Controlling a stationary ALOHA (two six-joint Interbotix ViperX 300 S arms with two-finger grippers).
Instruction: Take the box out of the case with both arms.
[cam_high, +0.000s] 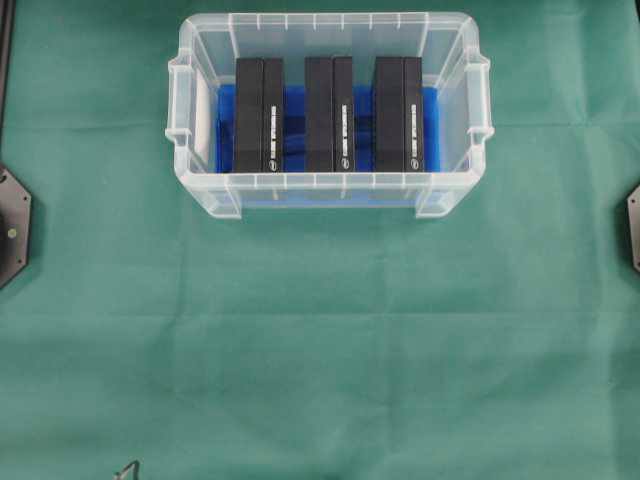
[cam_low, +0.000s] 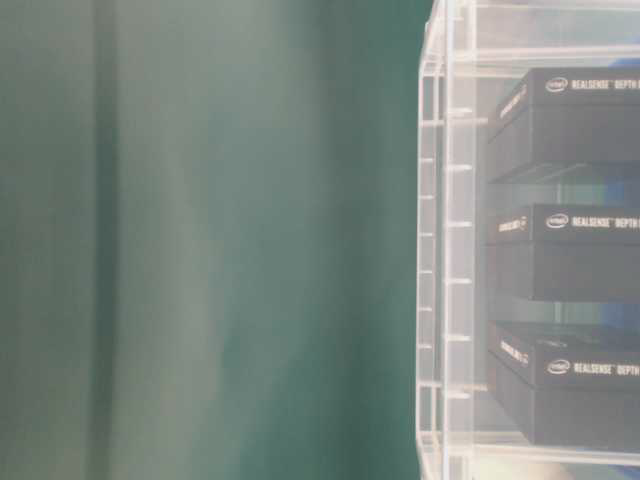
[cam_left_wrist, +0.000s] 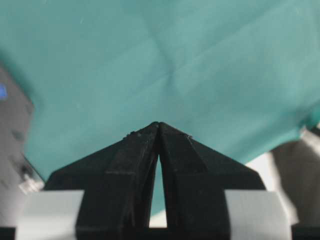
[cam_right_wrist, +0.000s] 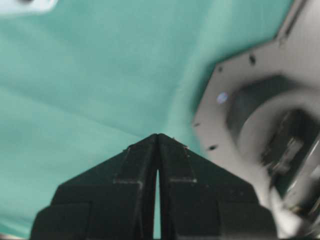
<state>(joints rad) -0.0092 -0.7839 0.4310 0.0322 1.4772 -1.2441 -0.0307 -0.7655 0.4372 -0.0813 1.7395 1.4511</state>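
The clear plastic case (cam_high: 204, 190) stands at the back middle of the table, with a blue sheet (cam_high: 293, 105) on its bottom. Three black boxes stand upright in it: a left box (cam_high: 258, 114), a middle box (cam_high: 329, 113) and a right box (cam_high: 398, 113). The case wall (cam_low: 445, 250) and the boxes (cam_low: 575, 255) also show in the table-level view. My left gripper (cam_left_wrist: 158, 125) is shut and empty above bare green cloth. My right gripper (cam_right_wrist: 157, 136) is shut and empty, beside its arm base (cam_right_wrist: 260, 125). Neither gripper shows in the overhead view.
A green cloth (cam_high: 320, 340) covers the table. The left arm's base plate (cam_high: 12, 225) sits at the left edge and the right arm's base plate (cam_high: 633, 228) at the right edge. A small dark object (cam_high: 127, 470) pokes in at the bottom edge.
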